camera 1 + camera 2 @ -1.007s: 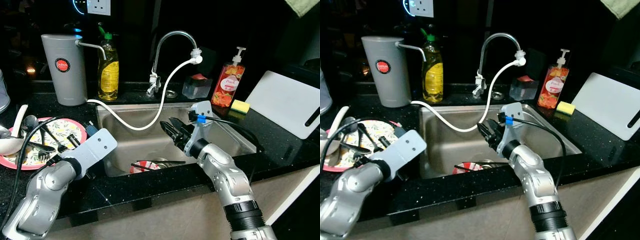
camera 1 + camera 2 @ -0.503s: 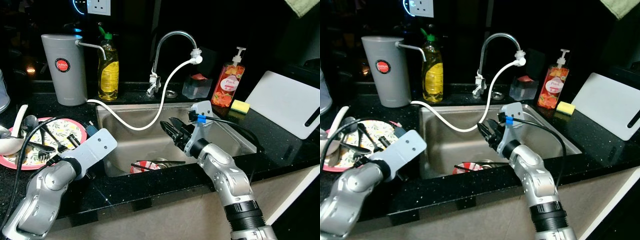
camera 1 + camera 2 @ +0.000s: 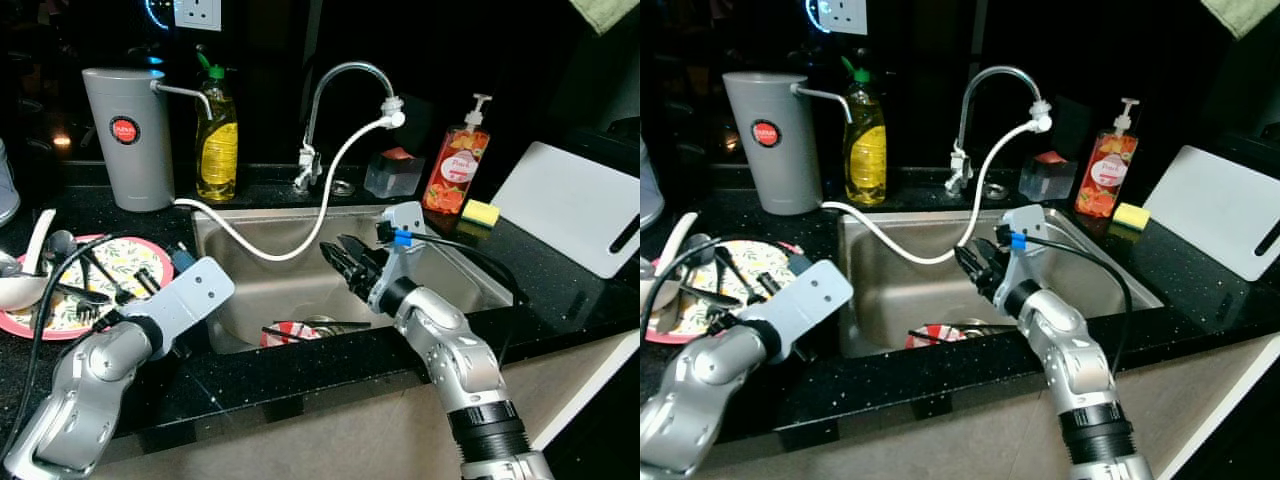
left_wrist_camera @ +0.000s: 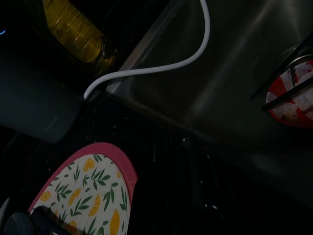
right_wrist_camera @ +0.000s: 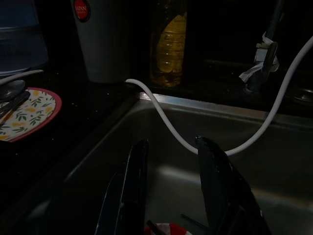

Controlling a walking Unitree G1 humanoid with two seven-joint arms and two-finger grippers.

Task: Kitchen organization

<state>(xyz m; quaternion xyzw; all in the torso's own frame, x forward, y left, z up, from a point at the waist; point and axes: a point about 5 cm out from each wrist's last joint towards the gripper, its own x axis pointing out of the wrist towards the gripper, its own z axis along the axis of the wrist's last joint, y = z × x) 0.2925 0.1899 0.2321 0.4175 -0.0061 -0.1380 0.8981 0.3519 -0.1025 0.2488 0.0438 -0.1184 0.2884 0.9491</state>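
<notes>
A pink-rimmed plate [image 3: 146, 256] with a lemon pattern lies on the black counter left of the sink and holds dark cutlery [image 3: 88, 285] and a white spoon [image 3: 36, 250]. My left gripper [image 3: 160, 275] hovers at the plate's right edge, its fingers mostly hidden behind the wrist. In the steel sink [image 3: 280, 290] sits a red and white bowl [image 3: 288, 333] with black chopsticks [image 3: 325, 325] across it. Above the sink's middle, my right gripper [image 5: 168, 161] is open and holds nothing; the bowl lies well below its fingers [image 5: 133, 181].
A white hose [image 3: 300, 225] runs from the faucet [image 3: 345, 80] across the sink to a grey jug [image 3: 128, 135]. A yellow dish soap bottle [image 3: 217, 135] stands behind. On the right are a hand soap pump [image 3: 456, 165], a yellow sponge [image 3: 480, 213] and a white cutting board [image 3: 575, 205].
</notes>
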